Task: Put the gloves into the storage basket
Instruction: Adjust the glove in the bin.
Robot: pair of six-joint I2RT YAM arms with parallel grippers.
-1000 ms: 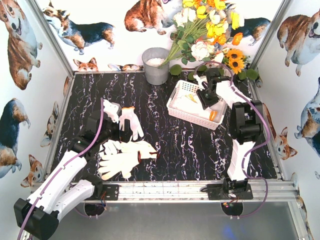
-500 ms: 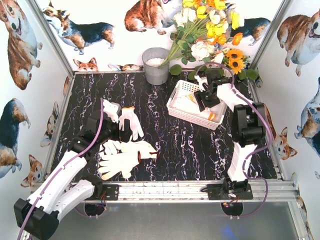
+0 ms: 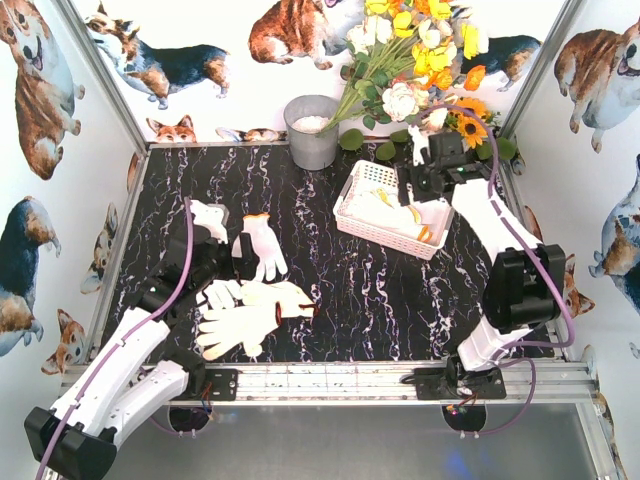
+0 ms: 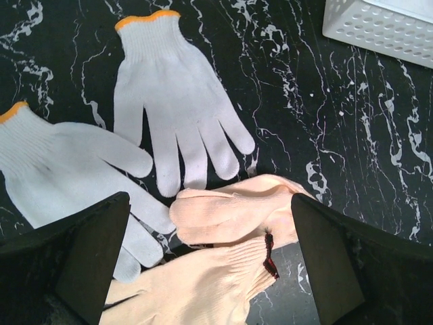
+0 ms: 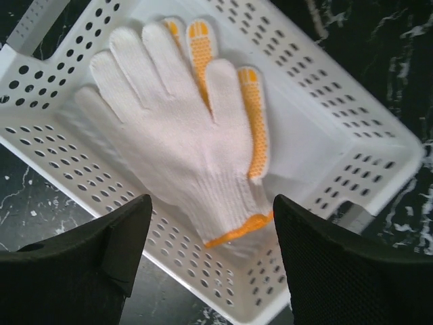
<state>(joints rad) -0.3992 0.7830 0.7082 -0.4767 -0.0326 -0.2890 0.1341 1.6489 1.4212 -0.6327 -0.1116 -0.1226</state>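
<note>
Several gloves lie at the table's left: a white glove with an orange cuff [image 3: 262,245] [image 4: 169,101], a second white one [image 3: 205,215] [image 4: 61,169], and two cream gloves [image 3: 262,298] [image 4: 230,210] overlapping near the front. My left gripper [image 3: 238,268] [image 4: 210,203] is open and empty, hovering over the cream gloves. The white storage basket [image 3: 362,180] [image 5: 318,88] stands at the back right with a white glove [image 5: 176,135] lying on an orange-dotted one [image 5: 254,115]. My right gripper [image 3: 420,185] [image 5: 211,210] is open and empty above the basket's far side.
A grey metal bucket [image 3: 312,130] stands at the back centre. A bouquet of flowers [image 3: 420,60] leans over the back right corner behind the basket. Corgi-print walls close in three sides. An aluminium rail [image 3: 350,380] runs along the front edge.
My right gripper has risen out of the basket and drawn back toward the far right, empty, its elbow swinging right. My left gripper has shifted slightly left, uncovering more of the second white glove.
</note>
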